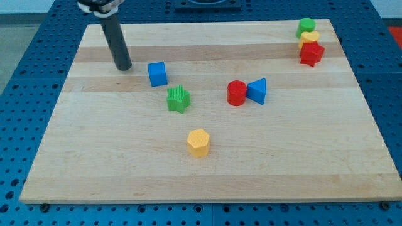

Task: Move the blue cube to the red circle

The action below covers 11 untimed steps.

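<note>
The blue cube (157, 73) sits on the wooden board at the upper left of centre. The red circle (236, 93), a short red cylinder, stands right of centre and touches a blue triangular block (257, 91) on its right. My tip (123, 66) rests on the board just left of the blue cube, a small gap apart from it. The dark rod rises from there to the view's top left.
A green star-shaped block (178, 98) lies just below and right of the blue cube, between it and the red circle. A yellow hexagonal block (198, 142) sits lower centre. At the top right corner a green block (306, 26), a yellow block (309, 37) and a red star block (311, 54) cluster.
</note>
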{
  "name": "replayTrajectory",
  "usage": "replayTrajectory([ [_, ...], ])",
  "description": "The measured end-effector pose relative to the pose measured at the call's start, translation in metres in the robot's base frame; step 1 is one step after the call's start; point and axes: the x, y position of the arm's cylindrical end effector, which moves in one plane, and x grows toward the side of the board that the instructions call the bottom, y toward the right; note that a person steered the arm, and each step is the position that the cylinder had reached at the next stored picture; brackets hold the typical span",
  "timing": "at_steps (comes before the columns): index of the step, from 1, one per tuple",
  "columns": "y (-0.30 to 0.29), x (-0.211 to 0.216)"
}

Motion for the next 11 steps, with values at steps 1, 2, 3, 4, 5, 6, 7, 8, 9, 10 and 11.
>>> replayTrajectory([
  [1,0.001,0.014],
  [2,0.024,0.014],
  [3,0.055,0.014],
  [4,0.087,0.021],
  [5,0.111,0.040],
  [6,0.118,0.057],
  [7,0.139,0.057],
  [8,0.159,0.048],
  [9,0.189,0.046],
  [10,0.208,0.070],
  [11,0.221,0.074],
])
